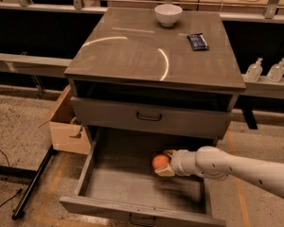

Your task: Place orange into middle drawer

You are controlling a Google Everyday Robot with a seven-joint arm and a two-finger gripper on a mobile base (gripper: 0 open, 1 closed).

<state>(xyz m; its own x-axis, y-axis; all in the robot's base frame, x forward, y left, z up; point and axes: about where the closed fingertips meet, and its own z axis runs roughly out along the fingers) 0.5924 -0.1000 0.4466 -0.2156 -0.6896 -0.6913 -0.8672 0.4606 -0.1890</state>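
Some of the orange (159, 161) hides within the clasping hand (165, 163), inside the middle drawer (128, 186)

Arm (246, 168): stretching in from the right edge, lying nearly level.
Gripper (163, 163): hanging inside the open middle drawer (132, 209), pointing left.
Fingers (164, 172): clasping the orange (159, 161) from above and below.

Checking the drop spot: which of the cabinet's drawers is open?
The lowest drawer, pulled out; the drawer above, with the black handle, is closed. The gripper holds the orange inside the open one.
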